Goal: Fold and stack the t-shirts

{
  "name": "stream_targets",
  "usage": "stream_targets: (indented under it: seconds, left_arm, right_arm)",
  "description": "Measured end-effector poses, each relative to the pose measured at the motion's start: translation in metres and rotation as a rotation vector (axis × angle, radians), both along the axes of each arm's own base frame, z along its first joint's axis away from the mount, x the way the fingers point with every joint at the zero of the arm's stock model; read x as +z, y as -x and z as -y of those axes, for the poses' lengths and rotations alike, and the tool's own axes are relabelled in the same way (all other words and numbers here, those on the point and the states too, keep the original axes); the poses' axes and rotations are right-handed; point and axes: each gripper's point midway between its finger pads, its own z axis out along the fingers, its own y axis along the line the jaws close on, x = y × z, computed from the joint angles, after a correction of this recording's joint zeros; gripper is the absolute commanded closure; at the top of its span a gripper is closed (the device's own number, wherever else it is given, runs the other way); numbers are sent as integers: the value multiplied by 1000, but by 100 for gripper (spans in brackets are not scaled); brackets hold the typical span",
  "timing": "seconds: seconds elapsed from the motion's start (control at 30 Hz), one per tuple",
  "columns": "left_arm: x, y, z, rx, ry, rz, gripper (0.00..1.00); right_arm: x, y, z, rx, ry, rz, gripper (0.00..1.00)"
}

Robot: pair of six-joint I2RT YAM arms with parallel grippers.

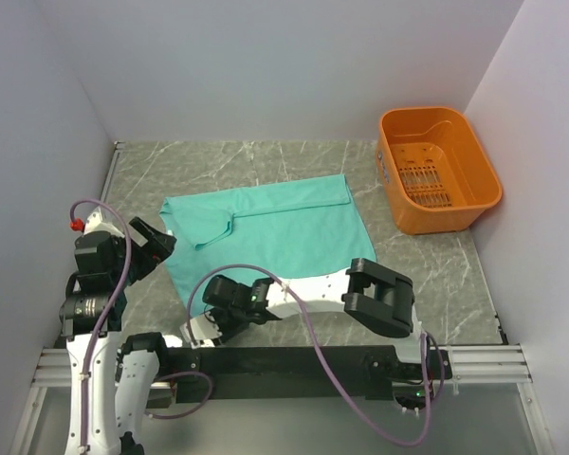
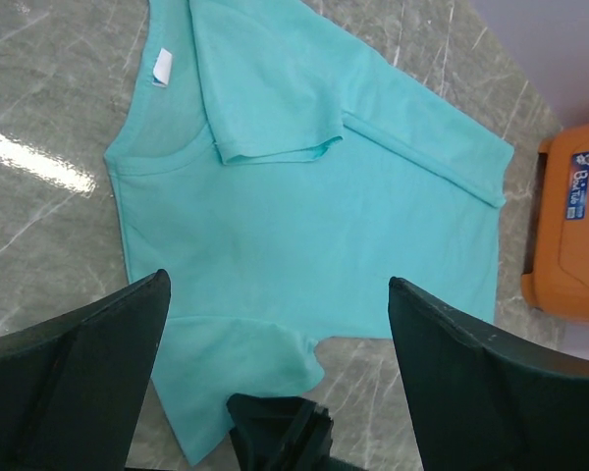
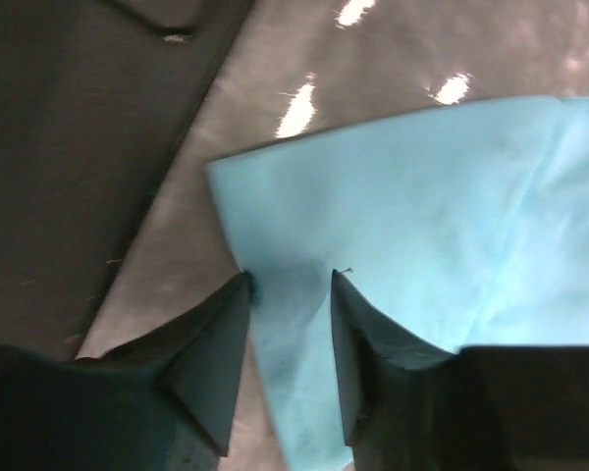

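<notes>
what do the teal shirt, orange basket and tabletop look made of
T-shirt: soft matte cloth; it lies limp with folds. Basket: smooth orange plastic, seemingly moulded, slotted floor. Tabletop: glossy grey veined surface with glare; stone or laminate, cannot tell.

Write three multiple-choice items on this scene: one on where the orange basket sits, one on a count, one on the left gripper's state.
1. Where on the table does the orange basket stand?
A. far right corner
B. near left corner
C. between the arm bases

2. How many teal t-shirts lie on the table?
A. three
B. one
C. two

3. How is the left gripper?
A. shut on a sleeve
B. shut on nothing
C. open, holding nothing

Answers:
1 A: the top view shows it at the far right end of the table.
2 B: a single shirt lies spread out, and no other cloth shows in any view.
3 C: in the left wrist view its jaws stand wide apart above the shirt, with nothing between them.
</notes>
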Motion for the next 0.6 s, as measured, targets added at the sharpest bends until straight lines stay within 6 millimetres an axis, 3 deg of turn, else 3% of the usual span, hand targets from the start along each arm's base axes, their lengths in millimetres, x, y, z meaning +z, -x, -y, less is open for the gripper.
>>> stream_targets:
  seconds: [0.03,0.1,0.13,0.33,0.6]
  left_arm:
    - [0,1,0,0,-6,-2,2]
    - [2,2,-1,-2,-26,-2,2]
    - [4,3,-1,-5,-35,1,2]
    - [14,3,0,-34,-69,30,2]
    - [23,-3,21,-194,-101,88,5]
  right_arm:
    - [0,-4,-2,-10,-3,-2,65]
    - [-2,-10,-3,-31,-5,-8,72]
    - [-2,-13,-2,-40,-4,-13,81]
    - [-3,-23,3,-66,0,-39,100]
    - [6,-16,24,-45,23,-272,100]
